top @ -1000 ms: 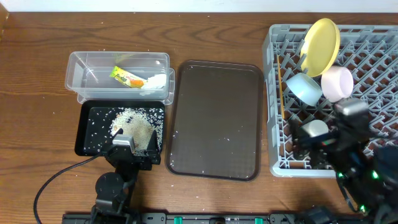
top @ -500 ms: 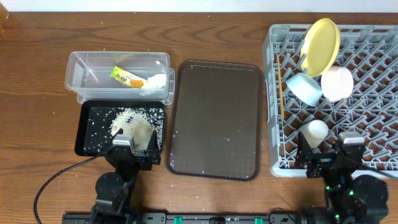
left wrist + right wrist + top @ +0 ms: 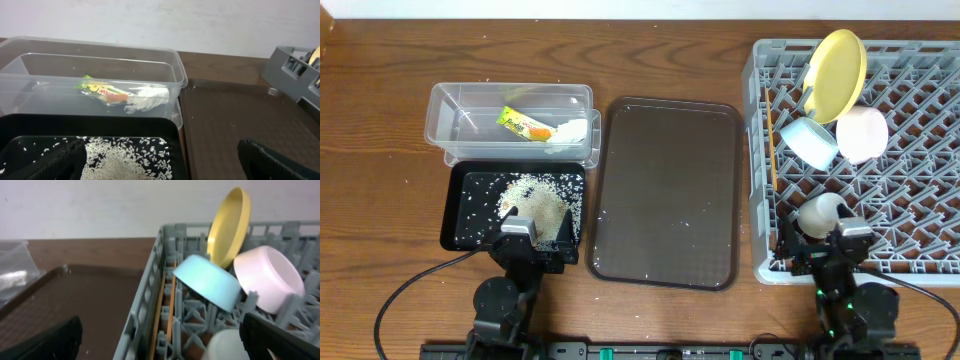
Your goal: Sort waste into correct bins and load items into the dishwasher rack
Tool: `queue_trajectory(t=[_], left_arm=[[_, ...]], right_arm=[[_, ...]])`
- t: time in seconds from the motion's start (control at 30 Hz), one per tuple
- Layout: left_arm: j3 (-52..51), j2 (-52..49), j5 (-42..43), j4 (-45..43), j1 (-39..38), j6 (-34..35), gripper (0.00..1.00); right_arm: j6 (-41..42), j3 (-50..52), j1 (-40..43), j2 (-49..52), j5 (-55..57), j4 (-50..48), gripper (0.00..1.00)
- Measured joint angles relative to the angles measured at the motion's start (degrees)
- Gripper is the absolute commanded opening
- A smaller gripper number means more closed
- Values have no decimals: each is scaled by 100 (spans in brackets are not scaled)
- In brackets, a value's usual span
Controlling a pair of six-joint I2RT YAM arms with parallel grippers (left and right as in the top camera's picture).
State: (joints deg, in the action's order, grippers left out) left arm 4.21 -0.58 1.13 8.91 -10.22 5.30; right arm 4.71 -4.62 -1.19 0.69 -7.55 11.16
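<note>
The clear tub (image 3: 510, 92) holds the green-and-orange wrapper (image 3: 525, 124) and the white tissue (image 3: 571, 132). Both also show in the left wrist view, the wrapper (image 3: 102, 90) and the tissue (image 3: 147, 97). The black tray (image 3: 457, 215) holds a heap of rice (image 3: 535, 200). The grey rack (image 3: 757, 62) holds the yellow plate (image 3: 835, 72) on edge, the light blue bowl (image 3: 807, 141), the pinkish bowl (image 3: 863, 134), the white cup (image 3: 820, 213) and the chopsticks (image 3: 772, 150). My left gripper (image 3: 534, 242) is open and empty over the black tray's near edge. My right gripper (image 3: 825, 258) is open and empty at the rack's front edge, just short of the cup.
The dark brown serving tray (image 3: 667, 170) lies between the bins and the rack, with a few stray rice grains on it. A few grains lie on the wooden table (image 3: 380, 110) by the tub. The left arm's cable (image 3: 415, 285) runs along the front.
My right arm has come down over the front part of the rack. The white cup stays in the rack. The left arm has not moved.
</note>
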Motion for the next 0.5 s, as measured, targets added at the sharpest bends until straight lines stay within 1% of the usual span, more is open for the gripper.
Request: queue_trajectory(t=[0.07,0.1,0.5], left_arm=[[0,0,2,0,0,0,99],[0,0,0,-2,0,-2,99],[0,0,0,-2,0,0,99]], right_arm=[[2,293,0,4,-57,-588,99],[0,356,0,0,-70,-713,99],[2,404,0,0,-105,-763,99]])
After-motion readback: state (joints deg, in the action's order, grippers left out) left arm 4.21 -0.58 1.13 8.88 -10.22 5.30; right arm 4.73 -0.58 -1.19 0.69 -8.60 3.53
